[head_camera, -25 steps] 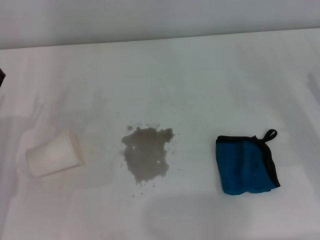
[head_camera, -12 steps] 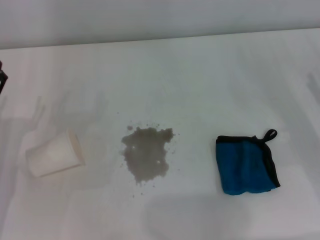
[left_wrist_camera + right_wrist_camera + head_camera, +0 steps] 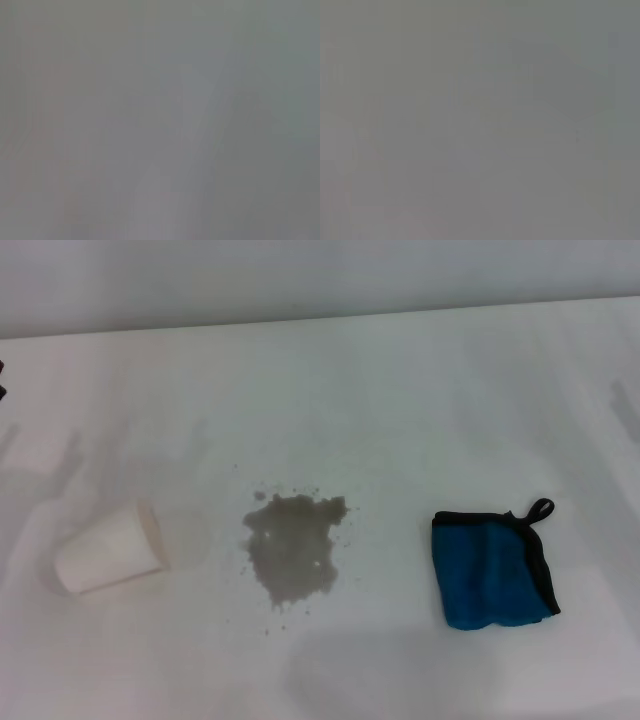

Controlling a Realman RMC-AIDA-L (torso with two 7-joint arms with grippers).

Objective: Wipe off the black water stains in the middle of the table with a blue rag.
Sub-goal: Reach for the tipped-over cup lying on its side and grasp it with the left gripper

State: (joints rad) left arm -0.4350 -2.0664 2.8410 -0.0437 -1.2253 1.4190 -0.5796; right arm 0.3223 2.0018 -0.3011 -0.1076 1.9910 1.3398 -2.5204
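Blue rag (image 3: 492, 570) lies right of the black water stains (image 3: 291, 549); left fingers' state: open; right fingers' state: cannot tell.

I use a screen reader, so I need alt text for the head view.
A grey-brown stain with splatter specks sits mid-table, untouched. A folded blue rag with black edging lies apart to its right, a white paper cup on its side to its left. No gripper is clearly visible.

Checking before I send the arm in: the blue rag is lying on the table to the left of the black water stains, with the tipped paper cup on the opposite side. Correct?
Not quite. In the head view the blue rag lies to the right of the black water stains, not the left. The tipped paper cup is indeed on the opposite side, and all rest on the table. Only a tip of the left gripper appears, at the left edge of the head view.
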